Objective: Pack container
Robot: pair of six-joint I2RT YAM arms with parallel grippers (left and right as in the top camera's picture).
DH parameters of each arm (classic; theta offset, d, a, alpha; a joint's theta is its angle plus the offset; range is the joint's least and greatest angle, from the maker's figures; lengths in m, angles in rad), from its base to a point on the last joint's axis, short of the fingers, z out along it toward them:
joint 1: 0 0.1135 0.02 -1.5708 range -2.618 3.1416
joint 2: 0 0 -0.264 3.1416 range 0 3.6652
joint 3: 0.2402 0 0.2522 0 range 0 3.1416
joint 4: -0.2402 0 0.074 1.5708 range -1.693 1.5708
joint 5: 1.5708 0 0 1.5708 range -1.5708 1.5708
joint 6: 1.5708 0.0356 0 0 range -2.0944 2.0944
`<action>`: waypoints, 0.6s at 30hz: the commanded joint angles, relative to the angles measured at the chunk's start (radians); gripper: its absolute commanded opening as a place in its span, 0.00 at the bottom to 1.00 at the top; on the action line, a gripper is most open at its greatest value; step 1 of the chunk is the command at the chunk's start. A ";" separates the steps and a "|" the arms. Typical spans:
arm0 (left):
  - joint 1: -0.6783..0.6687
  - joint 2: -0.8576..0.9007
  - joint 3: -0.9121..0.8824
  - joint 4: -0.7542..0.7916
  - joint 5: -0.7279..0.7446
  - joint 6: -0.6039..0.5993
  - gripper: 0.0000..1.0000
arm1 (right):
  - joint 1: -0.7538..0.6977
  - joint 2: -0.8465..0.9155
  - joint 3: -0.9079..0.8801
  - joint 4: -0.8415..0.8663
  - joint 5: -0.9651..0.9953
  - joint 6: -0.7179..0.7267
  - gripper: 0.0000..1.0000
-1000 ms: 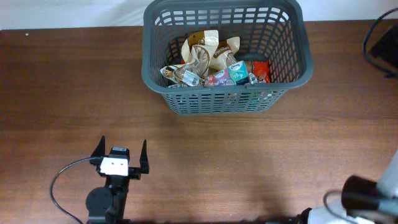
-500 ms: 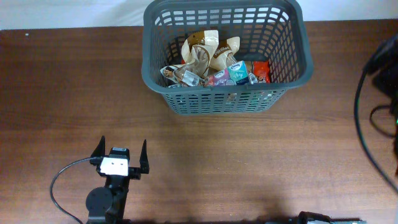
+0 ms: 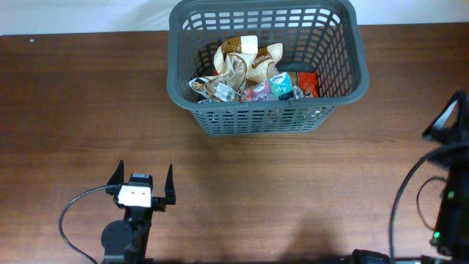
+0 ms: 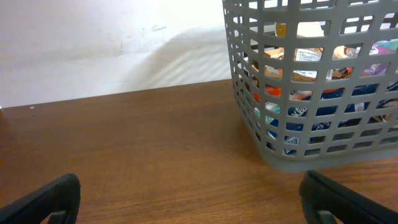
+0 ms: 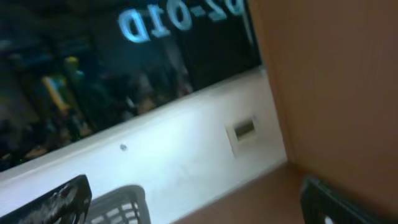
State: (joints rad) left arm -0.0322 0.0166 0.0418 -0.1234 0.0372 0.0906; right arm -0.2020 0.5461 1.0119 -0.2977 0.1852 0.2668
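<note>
Grey-basket entry. Found left gripper (image 3: 144,174) released, fingers spread wide with nothing between them. Parked in the air above the table (image 3: 308,198) in the lower left of the overhead frame, well apart from the container (image 3: 264,119). Confirmed the same spread in the left wrist view: fingertips at the two bottom corners, bare wood between. Judged right gripper (image 5: 193,208) likewise released, from dark fingertips at both bottom corners of its own blurred view. Noted it aimed at a wall (image 5: 186,155), not at the work. Located its arm (image 3: 448,183) at the right edge of the overhead frame, well clear of the container.

Located container at top centre of the overhead frame, upright, mouth facing up, sitting flat on the wood. Read its long axis as running left to right across the frame, one long wall facing the bottom edge. Saw a heap of grocery packets (image 3: 253,73) already inside, bunched toward that nearer long wall.

Judged container stiff but light for its bulk: lattice plastic, some flex likely in the walls, thick rim the firmest part. Expected it to slide on the smooth wood if nudged. Picked the rim over a long wall as best hold, one finger inside and one outside, with the slots as fallback. Expected packets to be soft and crinkly, adding little weight.
</note>
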 commanded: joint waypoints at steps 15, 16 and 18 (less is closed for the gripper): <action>0.005 -0.011 -0.011 0.000 -0.003 0.020 1.00 | 0.053 -0.296 -0.403 0.316 -0.281 -0.289 0.99; 0.005 -0.011 -0.011 0.000 -0.003 0.020 0.99 | 0.055 -0.315 -0.431 0.333 -0.291 -0.289 0.99; 0.005 -0.011 -0.011 0.000 -0.003 0.020 0.99 | 0.061 -0.340 -0.469 0.349 -0.307 -0.289 0.99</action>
State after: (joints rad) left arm -0.0322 0.0166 0.0418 -0.1230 0.0372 0.0906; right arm -0.1585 0.2432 0.6003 0.0357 -0.0647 0.0078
